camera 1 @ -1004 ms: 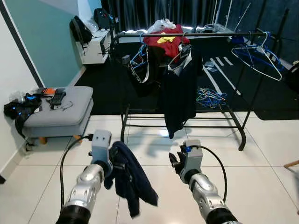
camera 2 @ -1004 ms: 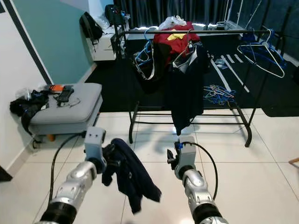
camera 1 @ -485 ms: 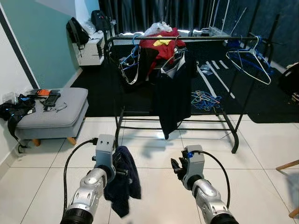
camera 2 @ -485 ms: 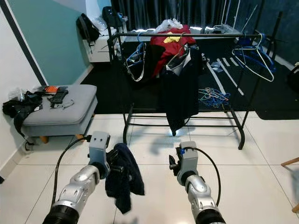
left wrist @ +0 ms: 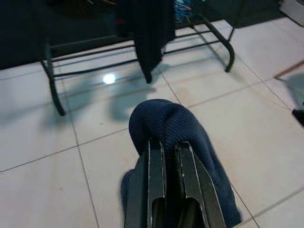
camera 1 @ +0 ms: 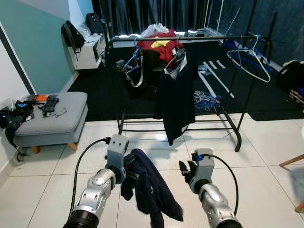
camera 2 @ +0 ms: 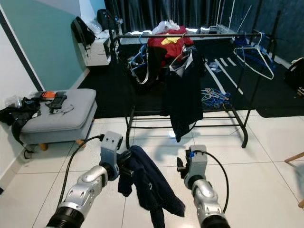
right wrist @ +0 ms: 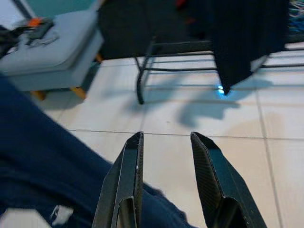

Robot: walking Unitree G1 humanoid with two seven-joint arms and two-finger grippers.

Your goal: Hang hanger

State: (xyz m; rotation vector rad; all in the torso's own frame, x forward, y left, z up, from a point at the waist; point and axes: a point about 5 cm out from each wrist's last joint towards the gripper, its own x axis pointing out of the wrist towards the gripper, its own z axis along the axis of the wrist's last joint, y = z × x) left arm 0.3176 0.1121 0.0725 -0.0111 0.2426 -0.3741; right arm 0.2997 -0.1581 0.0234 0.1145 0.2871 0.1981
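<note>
Clearly, the dark blue garment [camera 1: 149, 190], the thing to be hung, dangles above the tiled floor [camera 1: 266, 156], and the left gripper [left wrist: 166, 156] is clenched on its bunched top. No hanger inside it can be made out. The right gripper [right wrist: 166, 152] is beside it with fingers spread, holding nothing. I judge this as the carrying step: next the robot must approach the clothes rack [camera 1: 190, 40] and lift the garment to its rail.

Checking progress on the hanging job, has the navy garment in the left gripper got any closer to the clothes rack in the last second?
Cannot tell. The camera itself shifted; the navy garment hangs from the left gripper short of the clothes rack, much as before.
</note>
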